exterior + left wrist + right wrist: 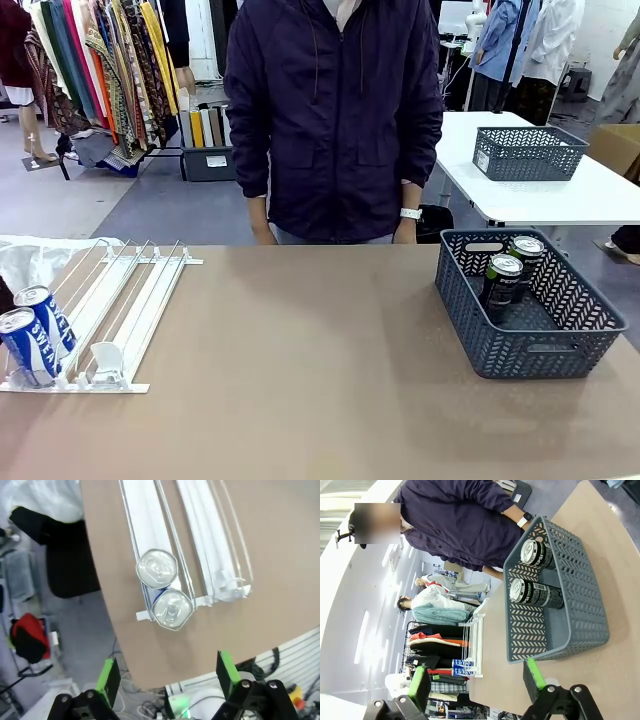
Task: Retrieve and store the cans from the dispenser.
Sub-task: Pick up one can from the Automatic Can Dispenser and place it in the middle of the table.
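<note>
The brown table [300, 400] carries all task items. A person [335, 110] in a dark purple jacket stands at its far edge, arms hanging down, touching nothing on it.

The dispenser [130, 300] lies along the table's left edge. Its white rails run from the far side toward the near left corner, where the stop tabs [105, 365] close the lanes. The grey lattice basket [530, 350] sits at the table's right edge, well apart from the dispenser.

Two blue cans [35, 335] with white lettering occupy the leftmost lane of the dispenser. They sit one behind the other, touching, and the front can rests at the stop end near the table's near left corner. The left wrist view shows their silver tops from above. Two dark cans [510, 280] with green marks stand upright inside the basket, close together, toward its far left corner.

Left gripper [167, 675]: fingers spread fully apart, nothing between them. It hovers above the table's edge by the stop end of the dispenser, apart from the blue cans.

Right gripper [476, 679]: fingers spread wide, nothing held. It faces the basket from a distance and touches neither the basket nor the dark cans.
</note>
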Action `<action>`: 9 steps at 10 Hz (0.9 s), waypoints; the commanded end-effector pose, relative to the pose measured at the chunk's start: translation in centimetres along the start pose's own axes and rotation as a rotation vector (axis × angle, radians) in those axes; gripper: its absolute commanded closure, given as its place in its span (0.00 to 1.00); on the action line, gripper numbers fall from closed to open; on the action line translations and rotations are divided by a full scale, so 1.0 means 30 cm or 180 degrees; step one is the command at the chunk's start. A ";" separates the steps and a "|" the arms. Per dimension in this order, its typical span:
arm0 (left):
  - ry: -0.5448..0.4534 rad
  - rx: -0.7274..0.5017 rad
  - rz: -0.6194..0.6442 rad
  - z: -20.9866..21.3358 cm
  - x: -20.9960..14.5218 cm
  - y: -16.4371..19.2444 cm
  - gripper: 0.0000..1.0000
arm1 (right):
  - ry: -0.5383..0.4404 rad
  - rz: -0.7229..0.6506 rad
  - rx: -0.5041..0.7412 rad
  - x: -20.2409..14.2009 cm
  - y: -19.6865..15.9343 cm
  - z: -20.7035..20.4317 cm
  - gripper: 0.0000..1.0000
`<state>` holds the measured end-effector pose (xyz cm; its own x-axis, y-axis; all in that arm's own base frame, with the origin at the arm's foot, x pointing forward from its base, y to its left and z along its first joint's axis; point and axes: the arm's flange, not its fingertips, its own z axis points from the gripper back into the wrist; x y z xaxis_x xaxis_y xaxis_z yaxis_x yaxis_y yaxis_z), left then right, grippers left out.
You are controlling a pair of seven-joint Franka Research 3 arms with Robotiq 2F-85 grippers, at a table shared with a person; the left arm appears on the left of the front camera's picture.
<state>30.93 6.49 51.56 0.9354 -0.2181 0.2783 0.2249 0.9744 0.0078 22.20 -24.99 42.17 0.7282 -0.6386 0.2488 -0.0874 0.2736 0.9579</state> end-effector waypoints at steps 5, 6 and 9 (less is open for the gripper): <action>0.0046 -0.0191 0.0018 -0.049 0.004 0.004 0.00 | -0.0058 0.0075 0.0082 0.009 0.009 -0.003 0.00; 0.0123 -0.0101 0.0048 -0.103 0.016 -0.013 0.00 | -0.0058 0.0075 0.0082 0.009 0.009 -0.003 0.00; 0.0368 -0.0269 0.0042 -0.227 0.041 -0.015 0.00 | -0.0058 0.0075 0.0082 0.009 0.009 -0.003 0.00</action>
<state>33.79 5.52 46.71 0.9557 -0.2373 0.1739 0.2516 0.9657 -0.0645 22.20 -24.99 42.18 0.7282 -0.6386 0.2489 -0.0875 0.2736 0.9579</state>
